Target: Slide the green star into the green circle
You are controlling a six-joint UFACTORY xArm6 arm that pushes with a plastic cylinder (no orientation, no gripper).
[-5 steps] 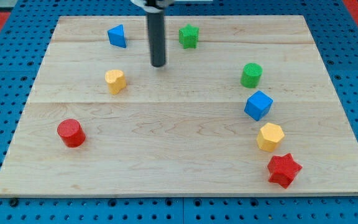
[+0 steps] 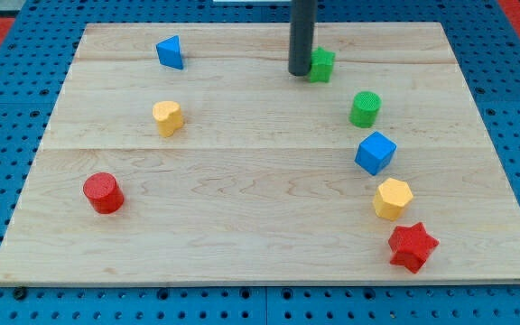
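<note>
The green star [image 2: 322, 64] lies near the view's top, right of centre, on the wooden board [image 2: 242, 208]. My tip [image 2: 299, 71] is right against the star's left side, and the dark rod hides the star's left edge. The green circle [image 2: 365, 108] stands below and to the right of the star, with a gap between them.
A blue cube [image 2: 375, 153], a yellow hexagon [image 2: 392, 199] and a red star [image 2: 413, 246] run down the view's right below the green circle. A blue triangle [image 2: 170, 51] lies top left, a yellow heart [image 2: 167, 117] below it, a red cylinder [image 2: 103, 192] at left.
My tip has moved right and slightly up, from left of the green star to against its left side. The green star has slid right and a little down, toward the green circle.
</note>
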